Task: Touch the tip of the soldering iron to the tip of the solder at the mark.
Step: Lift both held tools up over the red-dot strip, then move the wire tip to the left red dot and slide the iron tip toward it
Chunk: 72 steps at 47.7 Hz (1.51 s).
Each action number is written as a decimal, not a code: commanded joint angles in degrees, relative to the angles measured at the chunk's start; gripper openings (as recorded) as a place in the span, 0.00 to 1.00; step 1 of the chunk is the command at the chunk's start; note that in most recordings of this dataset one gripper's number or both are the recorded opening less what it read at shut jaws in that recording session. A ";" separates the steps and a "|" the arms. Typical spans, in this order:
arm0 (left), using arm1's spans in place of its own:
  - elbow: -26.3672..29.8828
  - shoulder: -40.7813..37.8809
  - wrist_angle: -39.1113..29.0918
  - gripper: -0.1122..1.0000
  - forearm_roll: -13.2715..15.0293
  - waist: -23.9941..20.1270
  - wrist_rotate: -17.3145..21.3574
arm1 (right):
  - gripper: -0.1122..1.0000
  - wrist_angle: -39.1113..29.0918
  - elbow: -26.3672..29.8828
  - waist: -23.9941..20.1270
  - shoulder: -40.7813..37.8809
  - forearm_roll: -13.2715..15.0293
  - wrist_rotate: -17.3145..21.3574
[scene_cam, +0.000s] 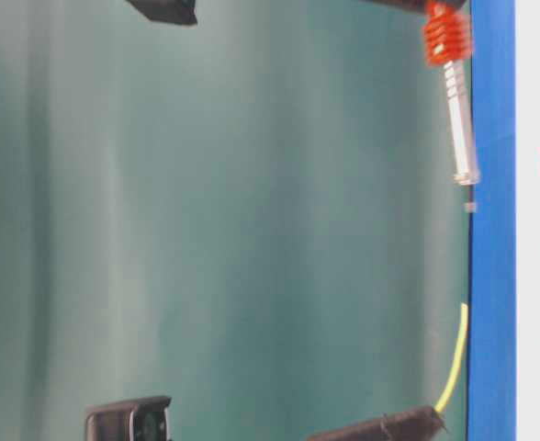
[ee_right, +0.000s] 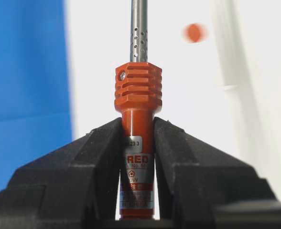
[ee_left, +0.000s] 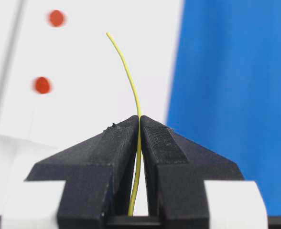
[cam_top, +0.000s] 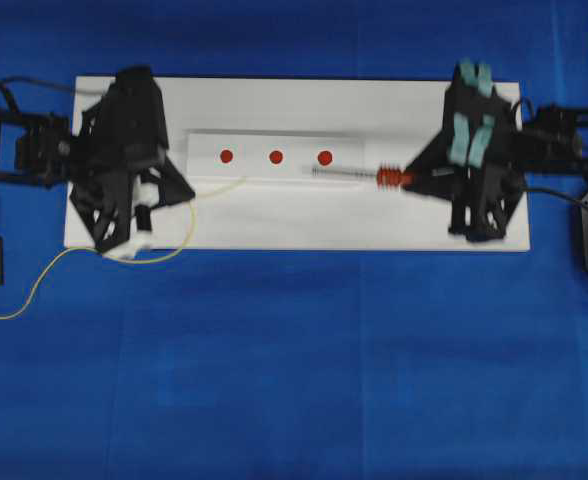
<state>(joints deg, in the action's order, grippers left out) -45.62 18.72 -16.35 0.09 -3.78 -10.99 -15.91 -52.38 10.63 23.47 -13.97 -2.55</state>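
Soldering iron (ee_right: 138, 119): clamped by its red-orange handle in the right claw (ee_right: 138, 131), shaft pointing to the top of the right wrist view; in the overhead view it lay level at centre right, tip aimed left toward the middle red mark.
Label on handle: a silver sticker read "RED" in red letters, with small digits above it ending "23 3"; the finer print below was too small to read.
Solder (ee_left: 133, 95): thin yellow wire pinched between the closed fingers of the left claw (ee_left: 139, 125), its free end curving up and left over the white board (cam_top: 274, 215).
Left arm: at the left end of the board in the overhead view, claw reaching toward the frame's centre; the solder trailed from it in a loop down to the lower left, across the blue bench (cam_top: 294, 360).
Right arm: at the right end of the board, claw pointing left.
Marks: three red dots in a row on a raised white strip (cam_top: 274, 157), upper middle of the board.
Gap: iron tip and solder tip stood apart, with only the middle mark between them.
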 commanded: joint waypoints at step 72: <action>0.62 -6.42 -5.36 0.12 -0.18 -4.57 -8.17 | 0.17 -13.97 19.25 3.52 -15.21 5.62 0.26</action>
<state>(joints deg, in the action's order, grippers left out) -45.79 12.04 -21.97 0.09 -8.61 -19.07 -30.15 -34.72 14.15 7.65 -8.44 -2.37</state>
